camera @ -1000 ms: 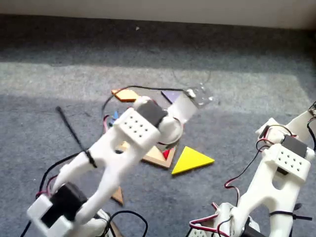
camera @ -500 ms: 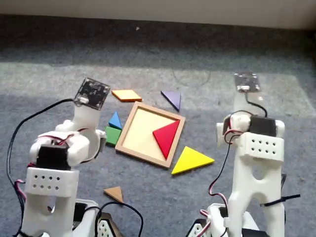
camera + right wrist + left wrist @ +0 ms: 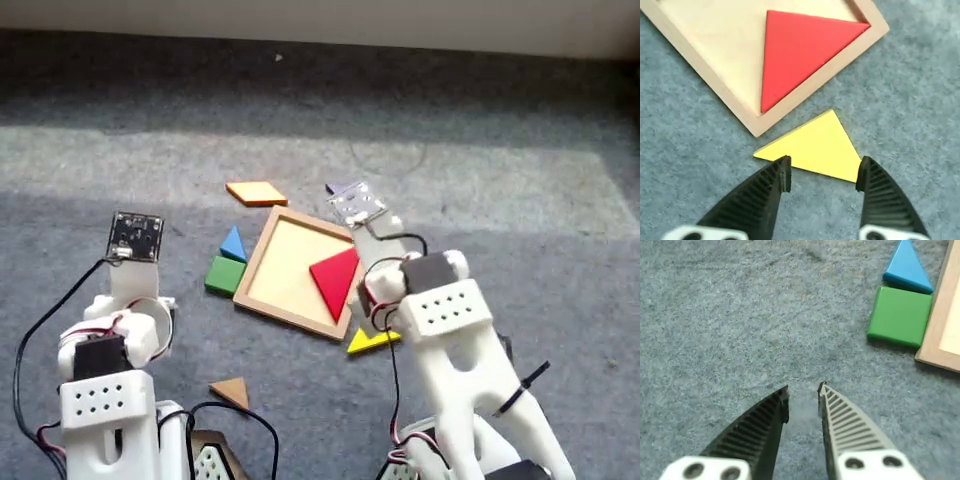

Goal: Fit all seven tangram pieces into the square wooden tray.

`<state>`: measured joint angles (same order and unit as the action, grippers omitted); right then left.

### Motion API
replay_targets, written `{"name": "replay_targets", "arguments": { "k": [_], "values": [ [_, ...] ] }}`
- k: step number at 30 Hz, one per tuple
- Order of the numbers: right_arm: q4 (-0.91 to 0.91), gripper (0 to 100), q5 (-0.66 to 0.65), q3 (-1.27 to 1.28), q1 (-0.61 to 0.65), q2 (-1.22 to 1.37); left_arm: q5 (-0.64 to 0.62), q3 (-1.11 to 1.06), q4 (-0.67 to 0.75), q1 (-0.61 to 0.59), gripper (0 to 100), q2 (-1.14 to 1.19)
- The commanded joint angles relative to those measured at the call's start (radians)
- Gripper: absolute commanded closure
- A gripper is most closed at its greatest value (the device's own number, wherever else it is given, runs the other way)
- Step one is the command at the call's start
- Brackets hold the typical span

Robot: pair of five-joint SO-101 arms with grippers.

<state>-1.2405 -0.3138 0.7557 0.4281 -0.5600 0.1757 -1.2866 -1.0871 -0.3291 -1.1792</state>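
Carpet (image 3: pixel 520 180): grey, lying under everything, with a band of sunlight running across it.
Right arm (image 3: pixel 450 320): leaning in over the tray's right corner, covering most of the yellow triangle and part of the purple one in the high view.
Left arm (image 3: pixel 110 340): standing upright, well left of the tray.
Tray (image 3: pixel 285 265): sitting mid-carpet, turned corner-on to the arms, with most of its floor showing bare.
Yellow triangle (image 3: pixel 815 145): lying on the carpet just beside the tray's near right edge.
Red triangle (image 3: pixel 335 278): lying inside the tray, against its right side.
Green square (image 3: pixel 900 315): sitting just beside the tray's left edge, with the blue triangle (image 3: pixel 907 270) touching its far side.
Orange slanted piece (image 3: pixel 256 192): lying beyond the tray's far corner.
Purple triangle (image 3: pixel 340 190): lying near it, half hidden.
Brown triangle (image 3: pixel 232 393): lying apart, near the left arm's base.
Right gripper (image 3: pixel 822 174): jaws spreading wide, tips bracketing the yellow triangle's near edge; contact cannot be told.
Left gripper (image 3: pixel 803 389): jaws standing slightly apart over bare carpet, gripping nothing.
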Motion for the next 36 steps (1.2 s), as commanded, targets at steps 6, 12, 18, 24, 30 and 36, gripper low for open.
{"name": "replay_targets", "arguments": {
  "k": [6, 12, 18, 24, 30, 36],
  "values": [
    [0.358, 80.9, 0.052, 0.231, 0.061, -0.031, 0.002, -0.05, 0.061, -0.015, 88, -0.073],
    [0.421, 80.9, 0.052, 0.249, 0.004, -0.025, 0.002, -0.062, 0.061, -0.013, 88, -0.077],
    [0.472, 80.9, 0.052, 0.269, -0.005, 0.173, 0.002, -0.064, 0.06, -0.013, 88, -0.077],
    [0.472, 80.9, 0.048, 0.116, -0.122, 0.367, 0.002, -0.065, 0.06, -0.013, 88, -0.077],
    [0.472, 80.9, 0.048, 0.036, -0.309, 0.381, 0.002, -0.065, 0.06, -0.013, 88, -0.077],
    [0.42, 81.0, 0.051, -0.015, -0.417, 0.381, 0.002, -0.065, 0.06, -0.013, 88, -0.077]
  ]
}}
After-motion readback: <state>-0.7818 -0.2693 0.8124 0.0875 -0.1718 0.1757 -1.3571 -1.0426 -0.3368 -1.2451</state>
